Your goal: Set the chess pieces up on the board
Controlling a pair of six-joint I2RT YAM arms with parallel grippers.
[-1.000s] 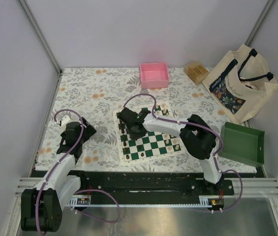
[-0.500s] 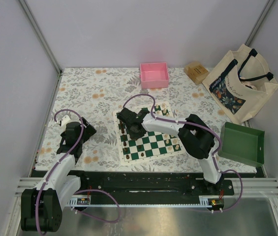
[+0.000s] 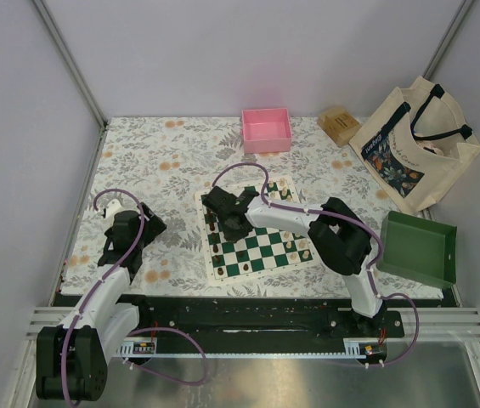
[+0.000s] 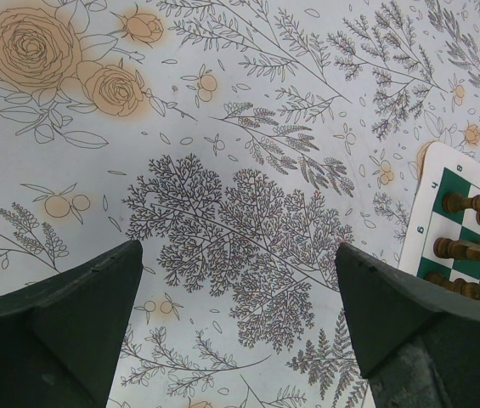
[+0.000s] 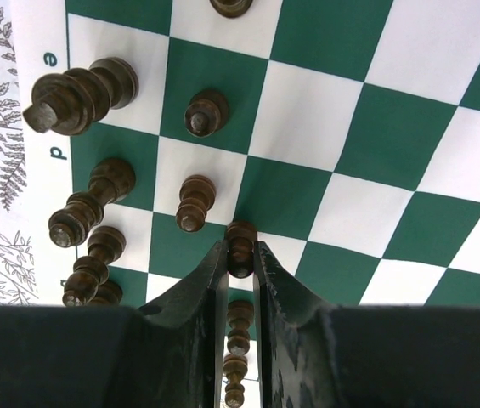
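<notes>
Hovering wide open and empty over the floral white tablecloth [image 4: 223,127], the left gripper [image 4: 238,253] has the flat green-and-white checked board [image 4: 471,228] to its right. The right gripper [image 5: 240,255], jaws nearly together, pinches a small dark brown wooden pawn [image 5: 240,235] upright on that board, with more dark pieces [image 5: 82,95] to its left.

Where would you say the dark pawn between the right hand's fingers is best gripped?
Pinch the dark pawn at its neck under the round head, from straight above with the right hand: it stands upright, and a neighbouring pawn stands close beside it.
</notes>
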